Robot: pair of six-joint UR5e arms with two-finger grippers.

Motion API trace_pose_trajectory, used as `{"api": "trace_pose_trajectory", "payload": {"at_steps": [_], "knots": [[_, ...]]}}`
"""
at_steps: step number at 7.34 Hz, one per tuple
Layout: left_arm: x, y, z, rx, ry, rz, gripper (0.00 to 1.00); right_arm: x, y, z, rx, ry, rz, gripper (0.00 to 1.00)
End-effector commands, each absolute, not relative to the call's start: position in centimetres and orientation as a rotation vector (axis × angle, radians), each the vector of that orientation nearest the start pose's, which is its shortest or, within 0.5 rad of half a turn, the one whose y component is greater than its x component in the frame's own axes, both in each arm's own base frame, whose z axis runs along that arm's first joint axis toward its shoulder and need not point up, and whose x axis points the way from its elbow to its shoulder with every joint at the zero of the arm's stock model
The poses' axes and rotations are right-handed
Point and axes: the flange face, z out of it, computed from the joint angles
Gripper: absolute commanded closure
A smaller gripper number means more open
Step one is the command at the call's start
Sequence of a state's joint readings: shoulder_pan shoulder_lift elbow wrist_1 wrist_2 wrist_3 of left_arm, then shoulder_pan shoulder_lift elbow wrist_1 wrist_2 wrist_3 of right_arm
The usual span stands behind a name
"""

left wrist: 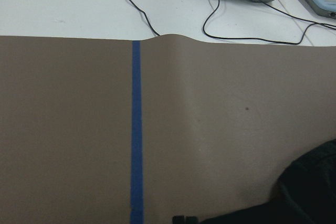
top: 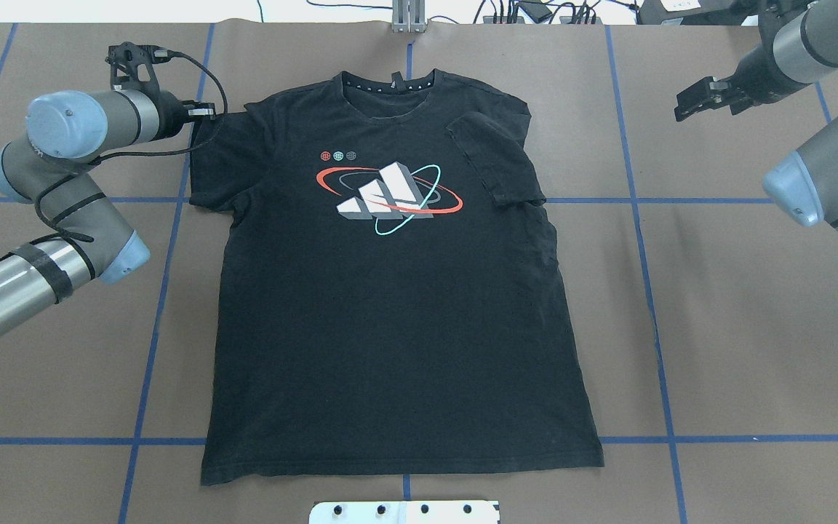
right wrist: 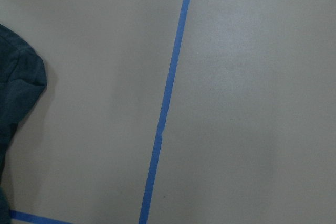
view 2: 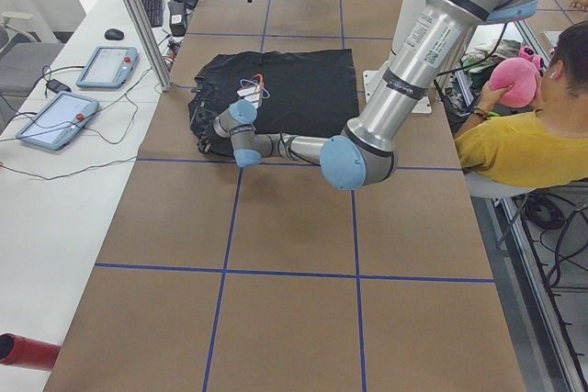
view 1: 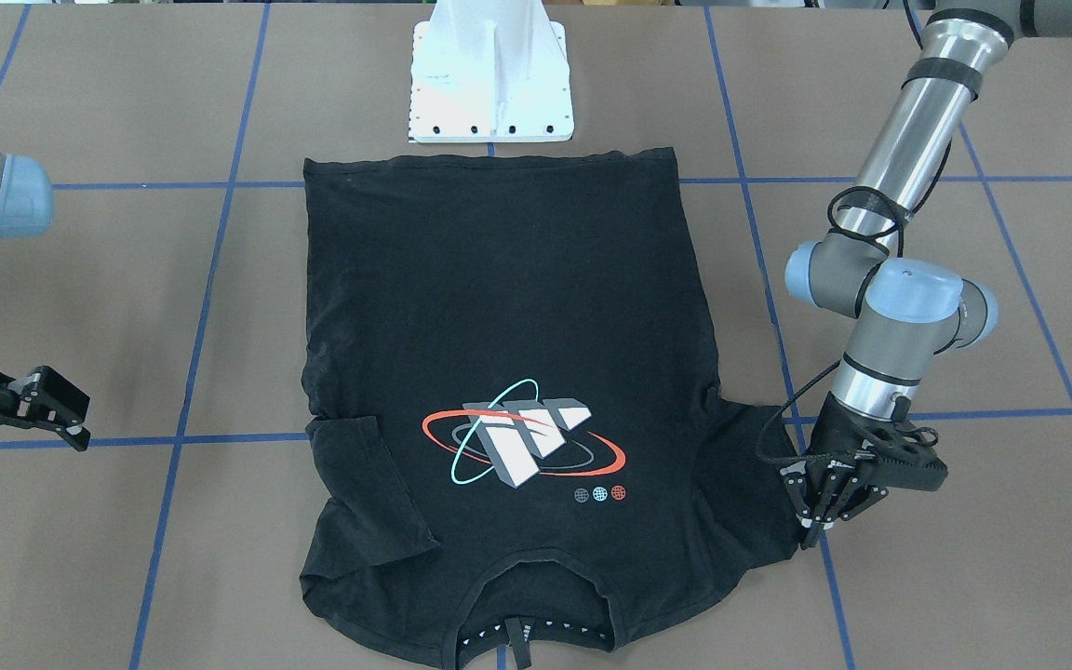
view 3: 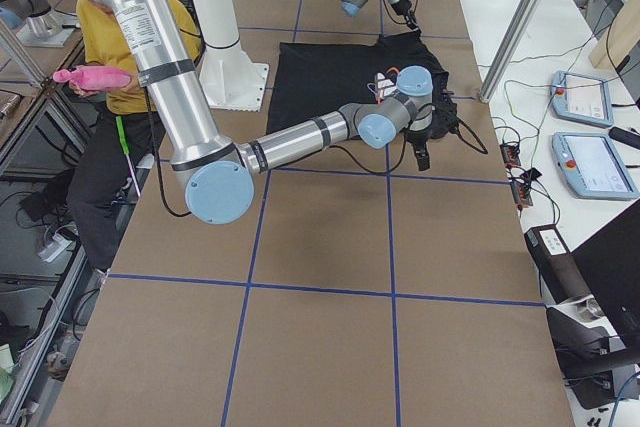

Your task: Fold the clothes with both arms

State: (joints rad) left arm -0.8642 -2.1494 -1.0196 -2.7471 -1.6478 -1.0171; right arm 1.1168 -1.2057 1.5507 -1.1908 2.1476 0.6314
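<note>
Base plate (top: 404, 511), white, sits at the table's (top: 717, 327) 6 o'clock edge, just beyond the hem of the shirt (top: 390, 313). Shirt lies flat at table centre, graphic (top: 388, 195) up, collar (top: 390, 84) toward 12 o'clock. Its 3 o'clock sleeve (top: 495, 160) is folded inward over the chest; the 9 o'clock sleeve (top: 208, 175) lies spread out. Left gripper (top: 204, 113) stands at the shirt's 10 o'clock, touching the edge of that spread sleeve, fingers drawn together; whether cloth is pinched between them I cannot tell. Right gripper (top: 689, 100) is at 2 o'clock, well apart from the shirt over bare table, fingers spread and holding nothing. Blue tape lines cross the brown table top. Seated person (view 2: 528, 126) in a yellow top is beside the table, at the robot's end.
</note>
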Motion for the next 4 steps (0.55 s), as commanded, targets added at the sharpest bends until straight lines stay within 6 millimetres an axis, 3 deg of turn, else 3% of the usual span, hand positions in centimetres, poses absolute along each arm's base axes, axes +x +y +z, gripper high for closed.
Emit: {"api": "trace_pose_trajectory", "payload": {"at_steps": [1, 2, 3, 4], "knots": [[39.5, -65.2, 41.5, 0.746, 1.017, -0.232, 1.0, -21.4, -61.9, 42.2, 0.318, -0.836, -0.039, 0.0], [39.8, -65.0, 40.4, 0.716, 1.051, -0.285, 1.0, -21.4, -61.9, 42.3, 0.316, -0.835, -0.039, 0.0], [40.6, -64.7, 36.9, 0.676, 1.065, -0.319, 1.0, -21.3, -61.9, 42.4, 0.316, -0.834, -0.037, 0.0], [42.7, -62.9, 34.2, 0.623, 1.09, -0.336, 1.0, -21.4, -61.9, 42.4, 0.315, -0.834, -0.038, 0.0]]}}
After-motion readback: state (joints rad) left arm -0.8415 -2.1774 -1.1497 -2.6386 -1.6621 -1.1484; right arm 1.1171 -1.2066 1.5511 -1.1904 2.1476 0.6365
